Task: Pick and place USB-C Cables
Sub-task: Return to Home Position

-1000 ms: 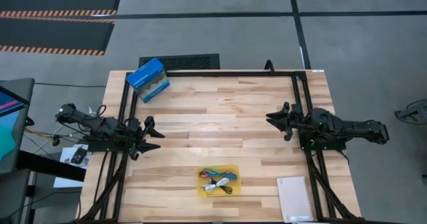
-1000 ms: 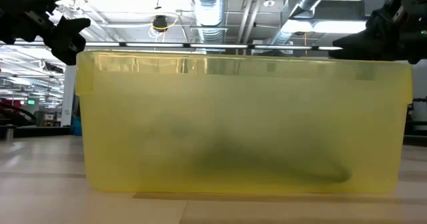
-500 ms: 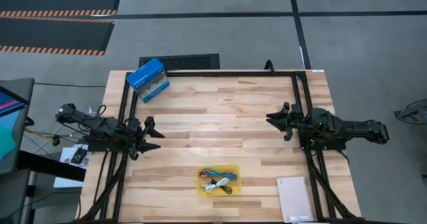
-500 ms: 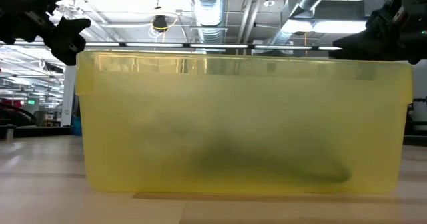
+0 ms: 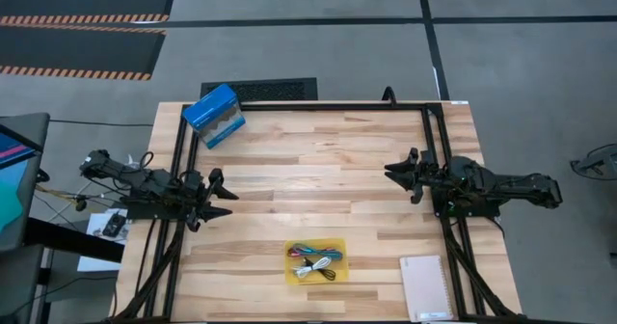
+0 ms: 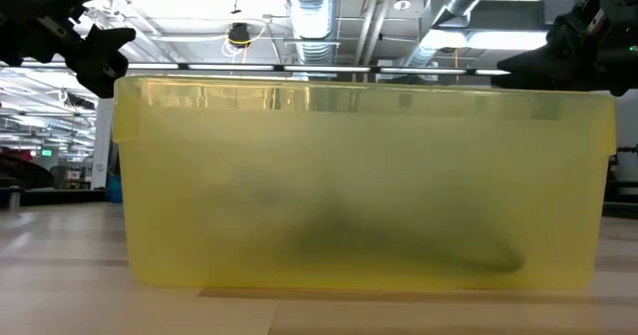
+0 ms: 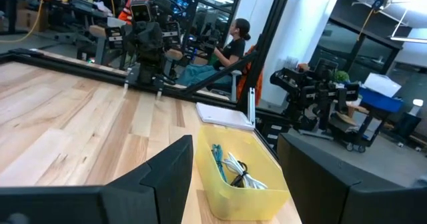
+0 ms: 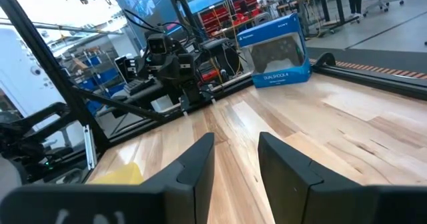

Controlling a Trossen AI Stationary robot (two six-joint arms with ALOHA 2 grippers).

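The USB-C cables lie coiled together in a small yellow tray [image 5: 316,263] near the table's near edge: a teal one [image 5: 310,250], a dark red one [image 5: 297,255], a white one [image 5: 319,264] and a black one. In the left wrist view the cables [image 7: 235,167] rest on the tray's floor. My left gripper [image 5: 224,195] hovers open over the table's left part, left of and beyond the tray. My right gripper [image 5: 397,181] hovers open over the right part. In the low view the tray's wall [image 6: 359,185] fills the picture and hides the cables.
A blue box [image 5: 213,114] stands at the far left corner, also visible in the right wrist view as the blue box [image 8: 280,51]. A white notepad [image 5: 425,287] lies at the near right corner. Bare wood spans the table's middle between the arms. People sit beyond the table.
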